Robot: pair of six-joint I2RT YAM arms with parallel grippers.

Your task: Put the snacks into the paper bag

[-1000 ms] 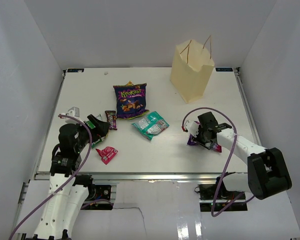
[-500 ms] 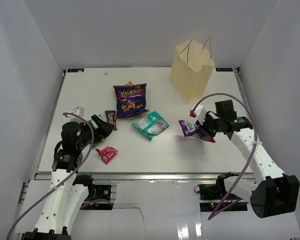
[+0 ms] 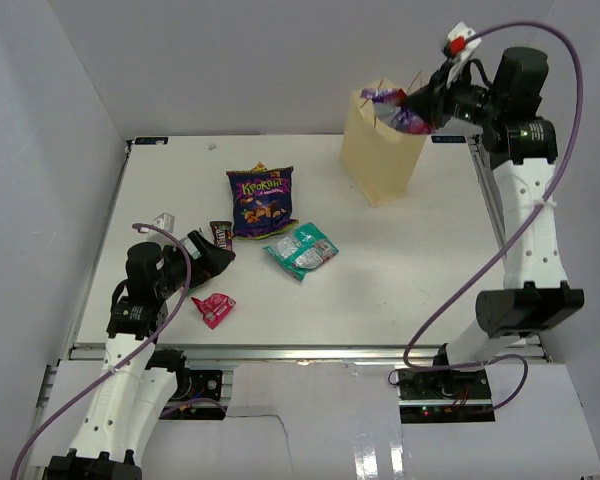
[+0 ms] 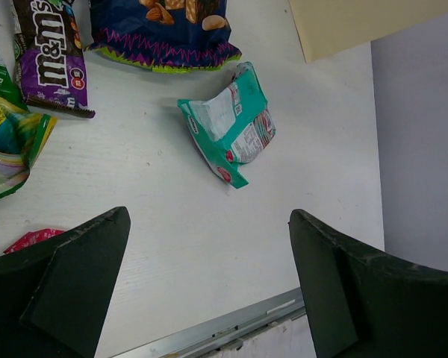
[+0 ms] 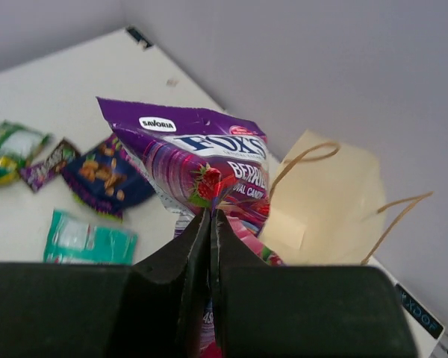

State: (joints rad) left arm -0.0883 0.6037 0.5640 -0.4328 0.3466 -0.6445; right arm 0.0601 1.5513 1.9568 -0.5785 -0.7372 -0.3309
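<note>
up from the desk (image 3: 400, 285) goes my right hand (image 3: 427, 106), squeezed tight on the purple-pink candy bag (image 3: 393, 110); the open paper bag (image 3: 380, 155) now waits just below it.

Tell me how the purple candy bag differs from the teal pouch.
The purple candy bag hangs by the paper bag's mouth, clamped in the right jaws; the teal pouch lies untouched on the table. The candy bag is purple-pink, the pouch teal-white. Both are glossy snack packets.
</note>
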